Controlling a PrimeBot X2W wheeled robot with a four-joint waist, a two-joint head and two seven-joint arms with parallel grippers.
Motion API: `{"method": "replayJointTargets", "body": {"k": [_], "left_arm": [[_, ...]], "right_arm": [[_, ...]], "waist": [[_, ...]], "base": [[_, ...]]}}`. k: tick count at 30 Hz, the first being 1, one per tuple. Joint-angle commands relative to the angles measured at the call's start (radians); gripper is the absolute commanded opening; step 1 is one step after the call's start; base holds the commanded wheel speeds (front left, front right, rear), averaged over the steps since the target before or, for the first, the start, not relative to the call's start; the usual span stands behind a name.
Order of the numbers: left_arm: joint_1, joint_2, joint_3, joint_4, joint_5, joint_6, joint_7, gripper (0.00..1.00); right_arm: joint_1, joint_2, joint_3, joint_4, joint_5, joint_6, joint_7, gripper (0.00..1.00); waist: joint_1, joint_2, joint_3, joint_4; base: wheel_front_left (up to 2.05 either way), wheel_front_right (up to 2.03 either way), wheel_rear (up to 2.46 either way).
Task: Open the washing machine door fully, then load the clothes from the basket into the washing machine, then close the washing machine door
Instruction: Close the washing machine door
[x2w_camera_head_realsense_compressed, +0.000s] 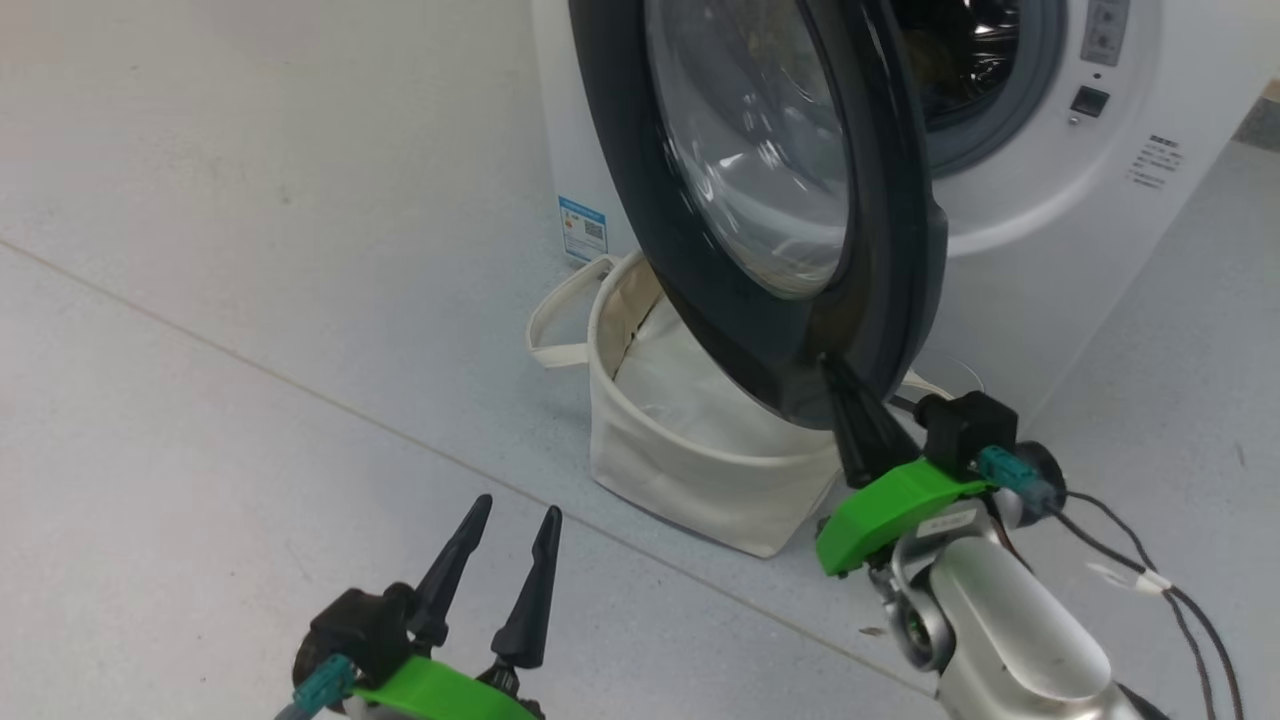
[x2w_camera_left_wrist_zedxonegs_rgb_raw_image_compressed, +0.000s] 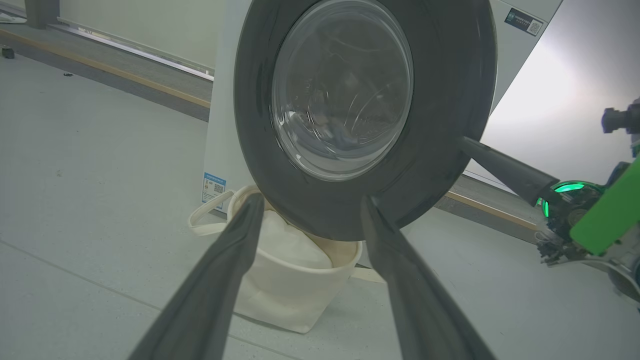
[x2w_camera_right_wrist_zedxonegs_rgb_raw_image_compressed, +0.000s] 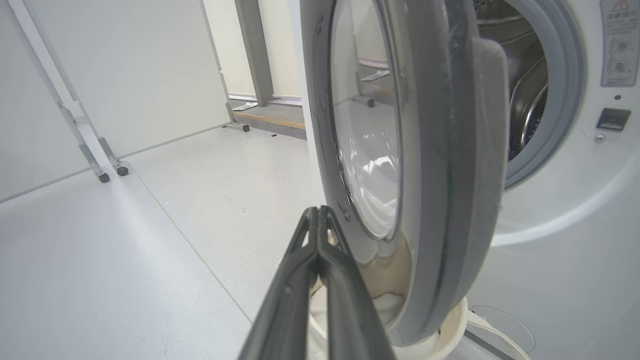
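Head view: the washing machine door (x2w_camera_head_realsense_compressed: 885, 200) stands half-open above the basket (x2w_camera_head_realsense_compressed: 690, 480). The right claw (x2w_camera_head_realsense_compressed: 836, 382), pressed together at its lower rim, could slip off the glossy edge. The left claw (x2w_camera_head_realsense_compressed: 518, 508) hangs spread.

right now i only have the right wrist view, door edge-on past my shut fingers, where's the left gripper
observer: the left gripper is open, off to the left, pointing at the door but apart from it and from the basket.
operator: am i touching it
observer: seen from the left wrist view, the right gripper looks to meet the door's black rim low on its edge.
operator: what's in the basket
observer: from the head view, a plain white cloth lies in it, below the top edge.
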Motion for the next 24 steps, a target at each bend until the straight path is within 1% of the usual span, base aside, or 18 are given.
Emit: {"method": "replayJointTargets", "body": {"k": [1,4,7,14,20,22,24], "left_arm": [[-0.046,0.0,0.023,-0.024,0.0,-0.007,-0.012,1.0],[-0.045,0.0,0.019,-0.021,-0.002,-0.006,-0.012,1.0],[-0.042,0.0,0.015,-0.014,-0.005,-0.002,-0.012,1.0],[-0.052,0.0,-0.002,0.0,-0.015,0.005,-0.012,1.0],[-0.065,0.0,-0.024,-0.005,-0.033,0.022,-0.012,1.0],[-0.071,0.0,-0.033,-0.011,-0.04,0.028,-0.012,1.0],[-0.076,0.0,-0.042,-0.018,-0.046,0.034,-0.012,1.0]], "right_arm": [[-0.044,0.011,-0.001,-0.019,-0.01,0.0,-0.012,0.0],[-0.059,0.011,-0.05,0.018,-0.031,0.0,-0.012,0.0],[-0.075,0.011,-0.107,0.055,-0.098,0.0,-0.012,0.0],[-0.11,0.011,-0.204,0.13,-0.14,0.0,-0.012,0.0],[-0.176,0.011,-0.306,0.178,-0.2,0.0,-0.012,0.0],[-0.203,0.011,-0.353,0.196,-0.235,0.0,-0.012,0.0],[-0.228,0.011,-0.409,0.212,-0.299,0.0,-0.012,0.0]], "waist": [[-0.0001,-0.0001,-0.002,0.007],[-0.0001,-0.0001,-0.003,0.018],[-0.0001,-0.0001,-0.001,0.026],[-0.0001,-0.0001,0.011,0.041],[-0.0001,-0.0001,0.046,0.045],[-0.0001,-0.0001,0.058,0.05],[-0.0001,-0.0001,0.071,0.057]], "base": [[0.0,0.0,0.0],[0.0,0.0,0.0],[0.0,0.0,0.0],[0.0,0.0,0.0],[0.0,0.0,0.0],[0.0,0.0,0.0],[0.0,0.0,0.0]]}}
